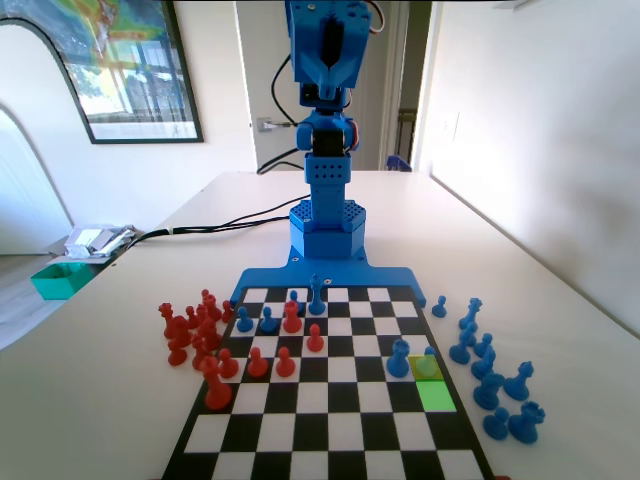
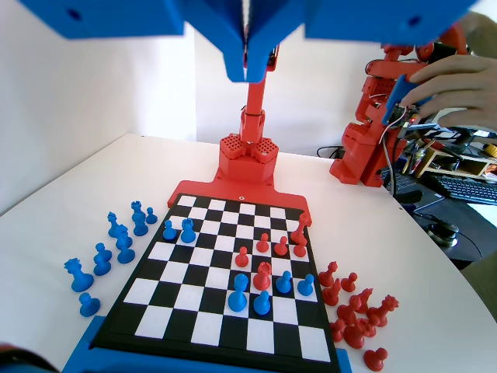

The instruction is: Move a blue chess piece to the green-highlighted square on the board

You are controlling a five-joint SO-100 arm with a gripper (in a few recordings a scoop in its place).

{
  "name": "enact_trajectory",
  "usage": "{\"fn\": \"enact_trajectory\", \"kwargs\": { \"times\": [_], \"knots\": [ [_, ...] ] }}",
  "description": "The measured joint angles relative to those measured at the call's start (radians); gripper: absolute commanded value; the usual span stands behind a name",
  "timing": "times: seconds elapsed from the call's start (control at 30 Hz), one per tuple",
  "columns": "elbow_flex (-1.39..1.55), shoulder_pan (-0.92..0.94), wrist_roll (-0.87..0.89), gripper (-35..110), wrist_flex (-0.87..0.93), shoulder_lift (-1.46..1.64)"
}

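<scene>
Your gripper (image 2: 248, 70) hangs high above the board (image 2: 210, 330), near your arm's end of it. In the wrist view its two jaws are pressed together, with just a thin line between them and nothing held.

In the fixed view, the green square (image 1: 436, 397) lies far from the gripper, down at the near right side of the board (image 1: 300, 440). Just past it, one square closer to your arm, is a duller yellow square (image 1: 428, 368) with the pawn (image 1: 430, 360) standing on it, tinted green by the light. A taller blue piece (image 1: 399, 358) stands just left of the pawn.

In the wrist view, that same pair (image 2: 178, 230) stands well below your gripper, on the left side of the board towards its far end; I cannot tell from here which one is the pawn.

More blue pieces (image 1: 495, 375) stand off the board on the table (image 1: 90, 400), to the right in the fixed view. Red pieces (image 1: 195, 335) crowd the left edge there
</scene>
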Motion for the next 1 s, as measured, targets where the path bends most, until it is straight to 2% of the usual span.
{"fn": "enact_trajectory", "kwargs": {
  "times": [0.27,0.7,1.0],
  "knots": [
    [0.0,0.0,0.0,6,0.0,0.0],
    [0.0,-0.023,0.0,1,0.0,-0.009],
    [-0.218,-0.046,0.202,1,0.02,-0.296]
  ]
}}
